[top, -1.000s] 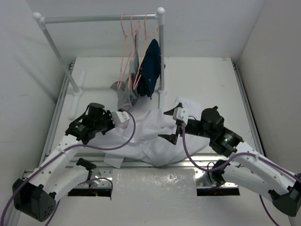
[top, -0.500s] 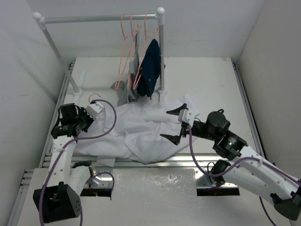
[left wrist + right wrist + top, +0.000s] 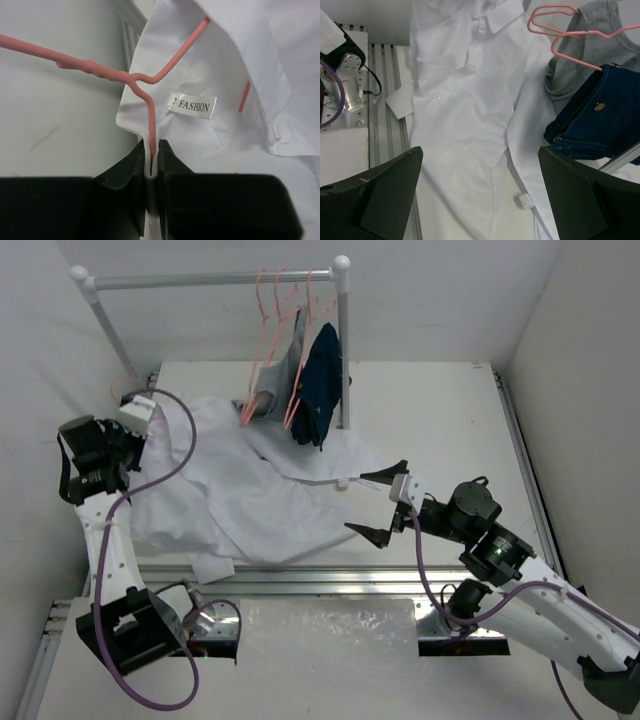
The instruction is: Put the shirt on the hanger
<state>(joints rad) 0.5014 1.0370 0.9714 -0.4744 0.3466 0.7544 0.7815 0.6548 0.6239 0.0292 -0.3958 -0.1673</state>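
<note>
The white shirt [image 3: 260, 500] lies spread across the table, its collar end lifted toward the far left. My left gripper [image 3: 138, 412] holds that end up. In the left wrist view the gripper [image 3: 151, 150] is shut on the pink wire of the hanger [image 3: 150, 107] together with the collar cloth of the shirt [image 3: 210, 75], beside a "FASHION" label [image 3: 192, 105]. The hanger's arms run inside the neck opening. My right gripper [image 3: 376, 504] hovers open over the shirt's right edge. In the right wrist view this gripper [image 3: 480, 150] has nothing between its fingers, and the shirt [image 3: 465, 115] lies below.
A white tube rail [image 3: 215, 280] stands at the back with several pink hangers [image 3: 268, 330], a grey garment [image 3: 268, 395] and a navy garment [image 3: 322, 375] hanging on it. The right wrist view shows the same grey garment [image 3: 585, 60] and navy garment [image 3: 600, 110]. Metal rails [image 3: 330, 585] edge the table front.
My left arm has swung up and to the far left, dragging the collar, hanger and shirt with it. The right gripper, still open, has barely moved.
</note>
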